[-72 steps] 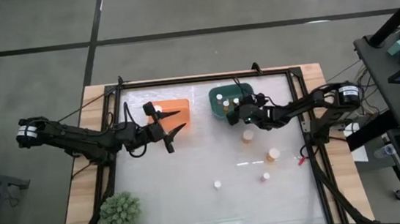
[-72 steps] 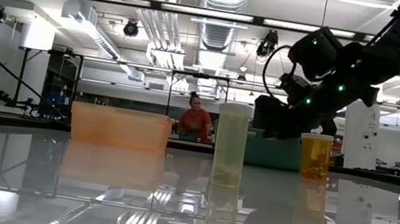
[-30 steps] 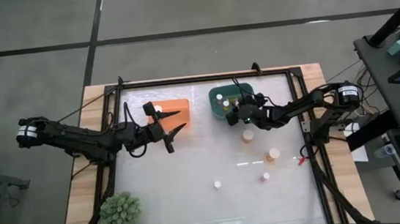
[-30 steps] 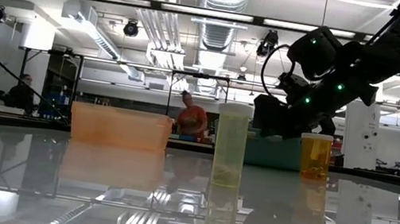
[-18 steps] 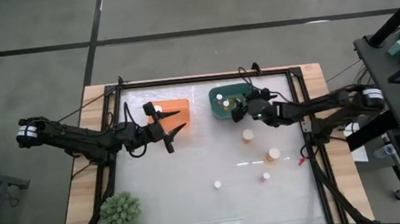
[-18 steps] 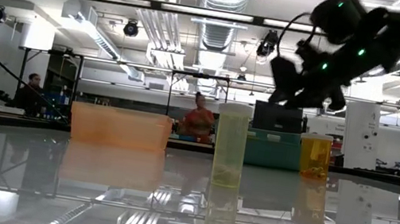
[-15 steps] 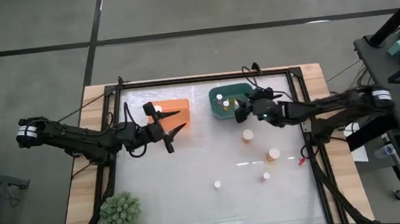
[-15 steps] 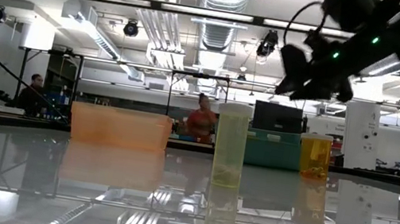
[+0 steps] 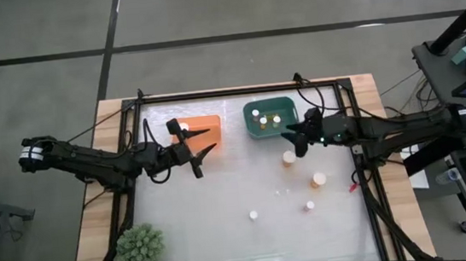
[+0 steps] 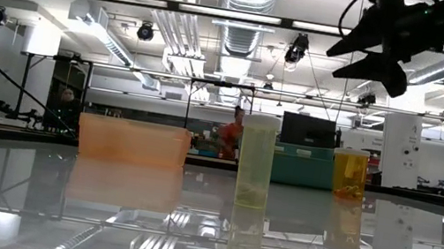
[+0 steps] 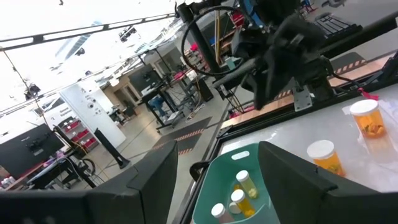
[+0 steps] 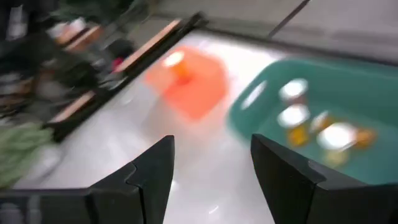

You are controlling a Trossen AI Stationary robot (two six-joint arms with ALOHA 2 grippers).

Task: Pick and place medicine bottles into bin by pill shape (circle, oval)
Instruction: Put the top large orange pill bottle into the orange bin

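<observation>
Several orange bottles with white caps stand on the table: one (image 9: 289, 157) below the green bin, one (image 9: 318, 179) to its right, and two small ones (image 9: 310, 205) (image 9: 253, 215) nearer the front. The green bin (image 9: 286, 105) holds four bottles (image 12: 293, 116). The orange bin (image 9: 206, 123) holds one bottle (image 12: 175, 61). My right gripper (image 9: 293, 140) hangs open and empty above the table by the green bin's near right corner. My left gripper (image 9: 207, 141) is open and empty, high over the orange bin's right edge.
A green plant (image 9: 139, 247) stands at the table's near left corner. A small red thing (image 9: 351, 186) lies near the right edge. A bare stretch of table lies between the bins and the front edge. People show in the room behind the table in the low view.
My right gripper has risen from low over the green bin and drawn back toward the table's right edge, and now hangs high by the bin's near right corner. The bottles in the bin stay where they were.
</observation>
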